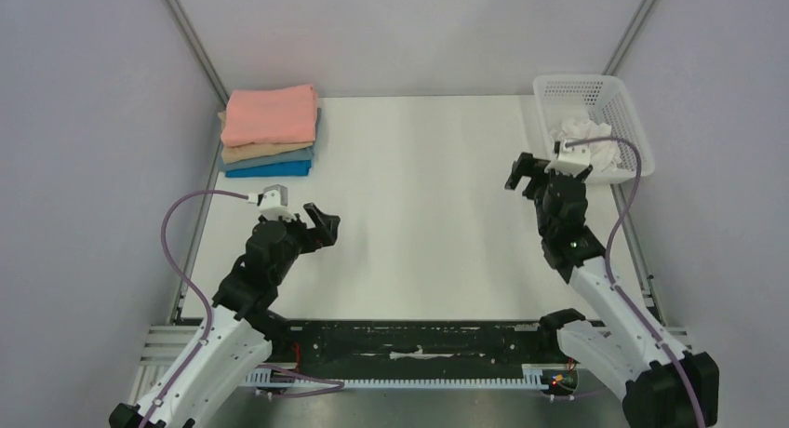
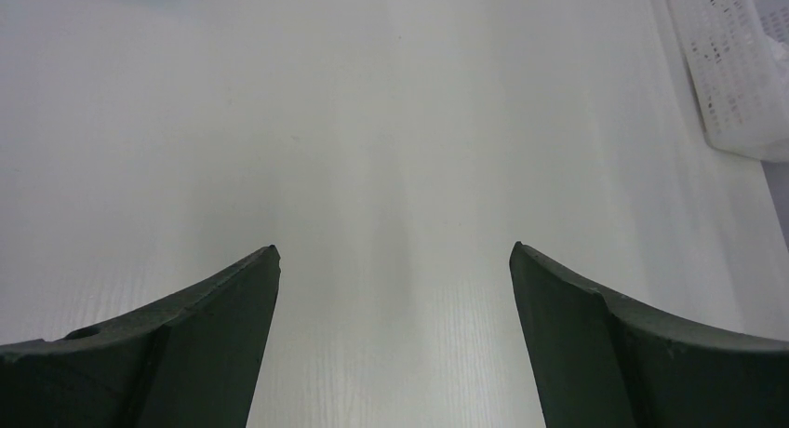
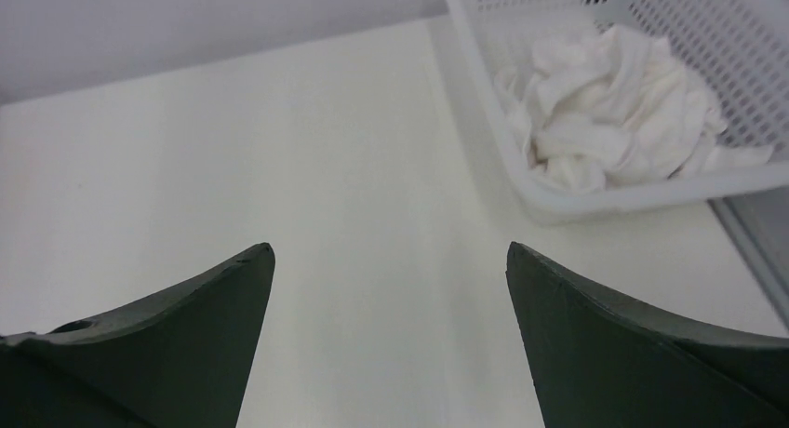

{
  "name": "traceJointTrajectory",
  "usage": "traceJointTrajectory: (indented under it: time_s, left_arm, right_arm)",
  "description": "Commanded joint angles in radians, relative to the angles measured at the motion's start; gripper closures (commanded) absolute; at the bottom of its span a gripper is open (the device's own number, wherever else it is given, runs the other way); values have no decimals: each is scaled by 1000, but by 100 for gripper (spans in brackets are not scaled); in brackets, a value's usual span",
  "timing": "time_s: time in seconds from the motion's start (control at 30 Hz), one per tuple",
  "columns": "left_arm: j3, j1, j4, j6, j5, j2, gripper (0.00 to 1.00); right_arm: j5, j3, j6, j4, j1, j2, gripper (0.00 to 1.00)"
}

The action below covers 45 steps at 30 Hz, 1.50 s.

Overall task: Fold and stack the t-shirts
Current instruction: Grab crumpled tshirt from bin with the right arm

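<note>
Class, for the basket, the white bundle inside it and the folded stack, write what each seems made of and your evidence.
Basket: probably moulded plastic, white, faintly glossy; stiff rim, regular mesh holes.
White t-shirt: soft cloth, matte; crumpled in loose folds.
Folded t-shirts: cloth too, matte; rounded soft edges, weave too small to tell.

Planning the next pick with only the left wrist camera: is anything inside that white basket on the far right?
Observer: Yes, a crumpled white t-shirt lies in the basket.
Operator: Where is the right gripper?
Observer: The right gripper hovers open and empty just left of the basket.
Operator: And the folded ones?
Observer: A stack of folded t-shirts sits in the far left corner of the table, the salmon pink one on top.
</note>
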Motion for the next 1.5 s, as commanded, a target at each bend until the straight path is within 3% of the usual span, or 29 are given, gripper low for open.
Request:
traceJointTrajectory:
  time_s: [0.0,0.33,0.47,0.63,0.77,0.87,0.9,0.93,0.97,1.0,1.03,1.17,1.47]
  left_arm:
    - [15,1,18,-14,16,-1,1]
    - [6,1,36,0,26,-13,1]
    - [-1,1,51,5,20,-12,1]
    - [-9,2,62,9,2,-16,0]
    - [-14,1,69,8,-9,-12,0]
    - [-12,1,66,6,-15,-11,0]
    - [-13,1,66,7,-15,-13,0]
    - [-13,1,67,7,-17,-15,0]
    - [-12,1,65,5,-18,-16,0]
    - [-13,1,65,5,-16,-18,0]
    - [-12,1,64,4,-18,-20,0]
    - [-16,1,62,-4,-17,-32,0]
    - [-28,0,63,-70,-7,-70,0]
  right_arm:
    - [151,317,-108,-110,-54,241,2]
    - [-31,955,-79,-385,-424,849,2]
    - [-102,1140,-82,-474,-501,1063,2]
    - [-250,1251,-82,-525,-536,1257,2]
    - [-252,1257,-65,-518,-539,1339,2]
    - [-331,1272,-52,-503,-553,1372,19]
    - [-353,1281,-41,-496,-558,1372,31]
    - [-362,1293,-30,-490,-562,1367,47]
    - [-363,1302,-18,-482,-566,1355,75]
    - [-360,1308,-6,-469,-566,1332,91]
    - [-347,1310,-3,-452,-568,1303,100]
    - [-363,1327,-9,-395,-567,1173,100]
    - [-661,1366,-16,-375,-481,880,100]
